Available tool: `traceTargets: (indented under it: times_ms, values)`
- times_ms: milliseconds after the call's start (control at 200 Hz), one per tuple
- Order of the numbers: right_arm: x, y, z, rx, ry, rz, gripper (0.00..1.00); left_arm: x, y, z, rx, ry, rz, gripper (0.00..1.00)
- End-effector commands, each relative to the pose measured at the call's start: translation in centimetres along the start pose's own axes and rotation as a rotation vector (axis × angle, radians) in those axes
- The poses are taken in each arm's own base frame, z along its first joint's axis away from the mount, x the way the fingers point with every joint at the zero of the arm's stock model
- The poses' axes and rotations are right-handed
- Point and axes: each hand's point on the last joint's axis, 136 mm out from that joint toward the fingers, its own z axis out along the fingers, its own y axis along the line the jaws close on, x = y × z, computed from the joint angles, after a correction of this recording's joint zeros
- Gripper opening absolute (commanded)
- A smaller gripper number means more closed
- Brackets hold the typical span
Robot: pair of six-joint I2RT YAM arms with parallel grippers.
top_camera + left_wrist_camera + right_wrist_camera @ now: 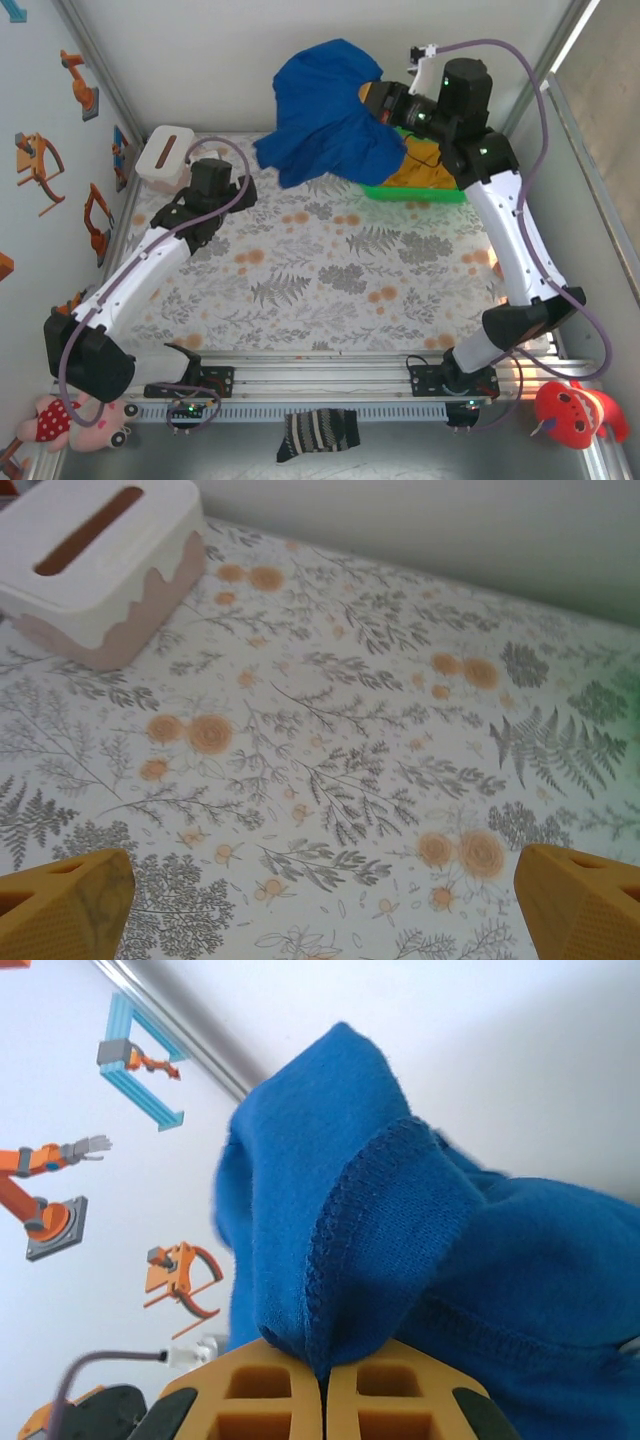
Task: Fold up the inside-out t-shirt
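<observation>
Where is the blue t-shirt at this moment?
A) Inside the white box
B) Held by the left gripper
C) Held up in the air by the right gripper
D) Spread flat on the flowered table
C: the right gripper is shut on a stitched hem of the blue t-shirt, and the cloth hangs in the air.

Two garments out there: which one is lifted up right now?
The royal-blue t-shirt, pinched in the shut right gripper and hanging from it. The yellow-orange garment lies in the green tray at the far right.
</observation>
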Motion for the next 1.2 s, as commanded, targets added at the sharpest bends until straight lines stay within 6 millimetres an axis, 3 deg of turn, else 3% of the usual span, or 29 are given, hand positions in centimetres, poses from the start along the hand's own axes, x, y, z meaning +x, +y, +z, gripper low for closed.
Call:
traceTargets:
  times_ms: [0, 55, 150, 200, 245, 300, 376, 546, 791, 901, 986, 1192]
  values:
    - [4.0, -2.8, 3.8, 0.028, 0.061, 0.100, 0.00, -1.1, 1.8, -1.1, -0.049, -0.030, -0.065, 0.97]
    - [6.5, -4.0, 5.5, 0.039, 0.098, 0.124, 0.00, -0.8, 2.3, -1.2, -0.063, -0.020, -0.076, 0.97]
    - [11.4, -8.0, 8.6, 0.118, 0.180, 0.144, 0.00, 0.3, 2.9, -0.7, -0.084, 0.018, -0.080, 0.97]
    - [14.3, -10.9, 10.4, 0.174, 0.266, 0.143, 0.29, 1.1, 3.0, -0.4, -0.089, 0.043, -0.080, 0.97]
    - [16.5, -13.6, 11.2, 0.241, 0.347, 0.121, 0.46, 1.7, 3.1, -0.1, -0.095, 0.066, -0.076, 0.97]
    - [18.4, -16.1, 11.5, 0.315, 0.410, 0.082, 0.54, 2.3, 3.1, 0.3, -0.098, 0.089, -0.069, 0.97]
    - [19.8, -17.8, 11.6, 0.353, 0.444, 0.054, 0.58, 2.8, 3.0, 0.6, -0.095, 0.110, -0.056, 0.97]
    - [21.2, -21.3, 12.2, 0.434, 0.472, 0.042, 0.60, 3.6, 2.3, 1.7, -0.074, 0.141, -0.023, 0.97]
    - [21.5, -26.8, 16.0, 0.535, 0.452, 0.085, 0.60, 3.8, 1.2, 3.0, -0.058, 0.171, -0.005, 0.97]
    - [21.5, -29.7, 16.7, 0.617, 0.426, 0.117, 0.59, 4.1, 0.9, 3.5, -0.055, 0.184, -0.005, 0.97]
    - [20.8, -32.0, 16.2, 0.695, 0.390, 0.135, 0.59, 4.3, 0.7, 3.8, -0.054, 0.189, -0.008, 0.97]
    - [17.6, -36.3, 13.0, 0.804, 0.326, 0.175, 0.59, 4.4, 0.6, 3.9, -0.049, 0.194, -0.013, 0.97]
